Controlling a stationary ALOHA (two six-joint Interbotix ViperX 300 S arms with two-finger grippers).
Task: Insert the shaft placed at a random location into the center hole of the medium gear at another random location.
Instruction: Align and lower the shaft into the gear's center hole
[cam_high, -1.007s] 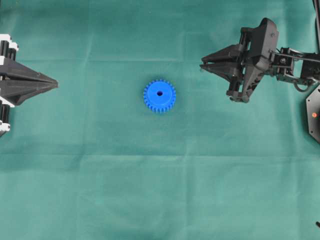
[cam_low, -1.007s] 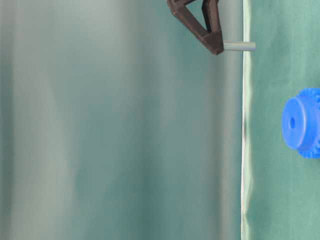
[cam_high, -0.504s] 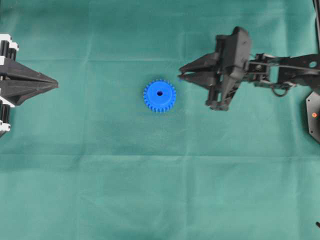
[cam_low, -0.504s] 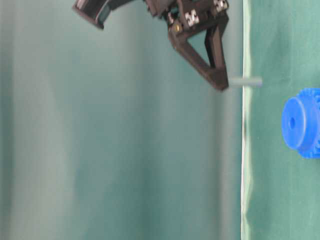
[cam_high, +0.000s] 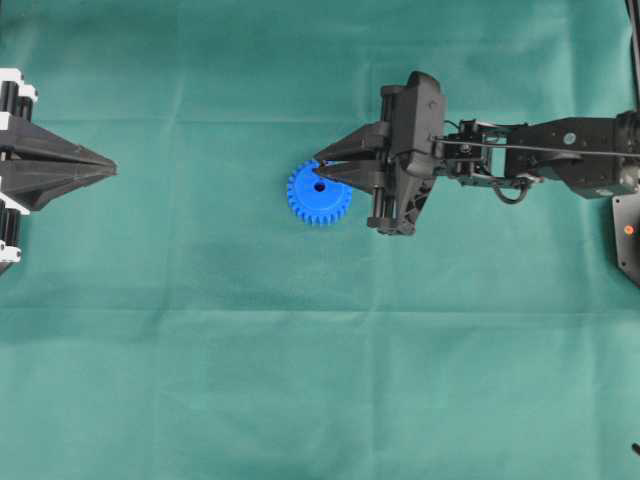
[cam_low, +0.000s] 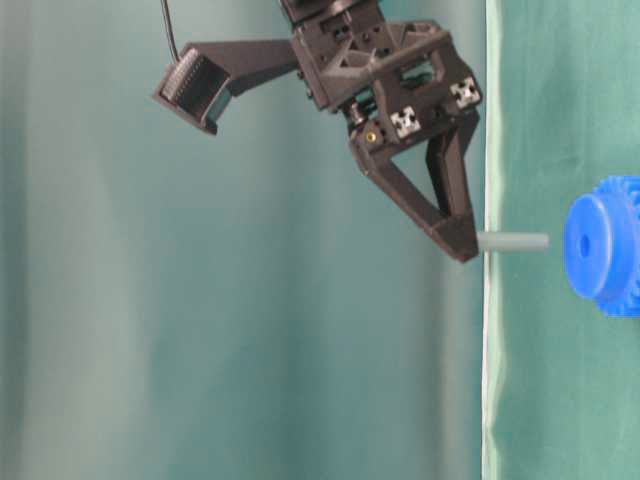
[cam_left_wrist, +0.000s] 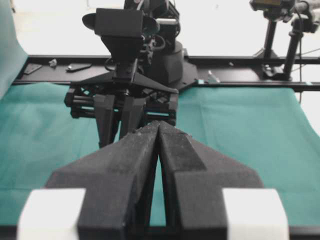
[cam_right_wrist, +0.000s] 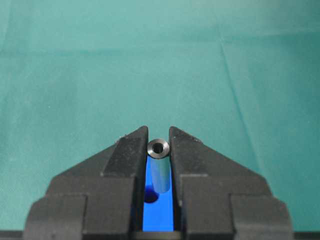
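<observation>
**Shaft poised over the gear**

Right hand (cam_high: 322, 178) grips the shaft (cam_low: 513, 241), its tip just short of the medium gear (cam_high: 319, 196), roughly level with the center hole (cam_low: 584, 245). Left hand (cam_high: 108, 167) rests closed at the worktop's (cam_high: 300, 360) edge. Green cloth (cam_right_wrist: 75, 75), faintly creased, covers the worktop; a green curtain (cam_low: 200, 350) hangs behind.
</observation>
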